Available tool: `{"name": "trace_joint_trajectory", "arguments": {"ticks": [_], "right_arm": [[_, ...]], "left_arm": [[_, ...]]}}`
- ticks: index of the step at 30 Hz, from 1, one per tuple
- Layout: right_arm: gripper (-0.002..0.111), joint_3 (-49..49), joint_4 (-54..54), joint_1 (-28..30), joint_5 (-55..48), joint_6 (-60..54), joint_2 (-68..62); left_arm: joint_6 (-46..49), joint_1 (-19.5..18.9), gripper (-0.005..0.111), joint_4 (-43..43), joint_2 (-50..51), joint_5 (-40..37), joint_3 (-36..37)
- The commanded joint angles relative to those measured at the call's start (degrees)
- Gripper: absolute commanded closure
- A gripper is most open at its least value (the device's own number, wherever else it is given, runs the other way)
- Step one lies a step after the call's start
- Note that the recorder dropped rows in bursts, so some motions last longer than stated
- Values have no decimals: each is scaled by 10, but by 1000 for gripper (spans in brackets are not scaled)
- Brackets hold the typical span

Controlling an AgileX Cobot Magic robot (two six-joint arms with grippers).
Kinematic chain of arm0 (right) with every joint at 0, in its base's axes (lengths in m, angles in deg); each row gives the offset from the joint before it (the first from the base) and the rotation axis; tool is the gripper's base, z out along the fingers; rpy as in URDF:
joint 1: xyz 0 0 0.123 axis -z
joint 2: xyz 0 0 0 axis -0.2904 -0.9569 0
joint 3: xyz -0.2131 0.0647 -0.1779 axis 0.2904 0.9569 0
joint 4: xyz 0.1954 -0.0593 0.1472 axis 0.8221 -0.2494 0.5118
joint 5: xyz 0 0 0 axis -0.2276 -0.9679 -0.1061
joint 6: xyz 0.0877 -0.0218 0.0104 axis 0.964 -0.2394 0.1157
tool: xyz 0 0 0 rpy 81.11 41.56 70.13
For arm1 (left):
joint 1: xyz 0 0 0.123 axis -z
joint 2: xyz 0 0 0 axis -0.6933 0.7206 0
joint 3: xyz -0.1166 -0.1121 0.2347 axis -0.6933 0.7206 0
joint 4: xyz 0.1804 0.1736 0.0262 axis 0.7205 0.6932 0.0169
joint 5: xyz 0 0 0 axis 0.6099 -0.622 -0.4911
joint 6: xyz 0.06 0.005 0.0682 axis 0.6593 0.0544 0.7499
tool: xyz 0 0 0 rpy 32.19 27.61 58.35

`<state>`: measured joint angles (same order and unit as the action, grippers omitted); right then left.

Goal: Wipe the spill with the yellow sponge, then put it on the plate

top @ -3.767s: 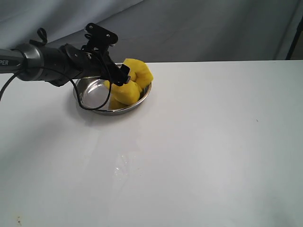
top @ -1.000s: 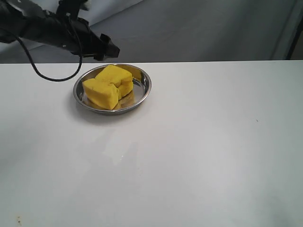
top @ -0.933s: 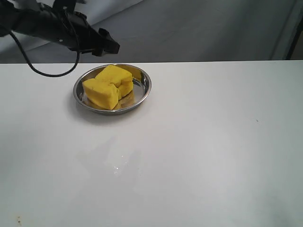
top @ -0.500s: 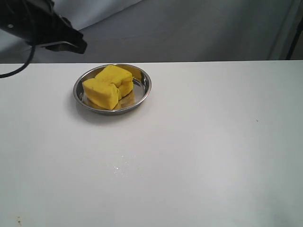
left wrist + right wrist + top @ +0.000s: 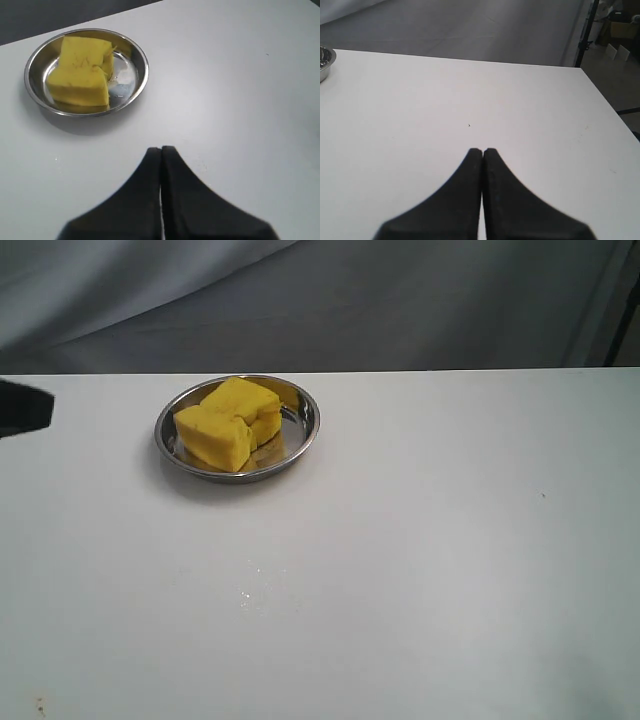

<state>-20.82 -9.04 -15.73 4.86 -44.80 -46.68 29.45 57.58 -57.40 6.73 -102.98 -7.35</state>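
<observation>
Looks basically done I think: yellow sponge (image 5: 228, 423) sits in the plate (image 5: 304, 426) ahead of the left gripper (image 5: 161, 149), which is pinched closed and empty, so next just park it.

No readable text, labels or numbers appear.

A lab-like test setup: a white table (image 5: 450, 540), grey cloth backdrop (image 5: 400, 300), black stand (image 5: 585, 32) beside it.

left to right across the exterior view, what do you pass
left gripper at the edge → plate with the sponge in it → tiny dark speck
</observation>
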Motion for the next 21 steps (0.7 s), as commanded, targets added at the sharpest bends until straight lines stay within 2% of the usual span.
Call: {"name": "trace_joint_trajectory", "arguments": {"ticks": [1,8,17,21], "right_arm": [[108,2,-4,-1,2,3,3],[108,2,-4,-1,2,3,3],[108,2,-4,-1,2,3,3],[108,2,-4,-1,2,3,3]], "left_arm": [[-15,3,107,-6,-128,-30,74],[-15,3,107,-61,-328,-71,139],[-15,3,107,-59,-504,-56,140],[-11,3,107,-9,-544,-66,140]]}}
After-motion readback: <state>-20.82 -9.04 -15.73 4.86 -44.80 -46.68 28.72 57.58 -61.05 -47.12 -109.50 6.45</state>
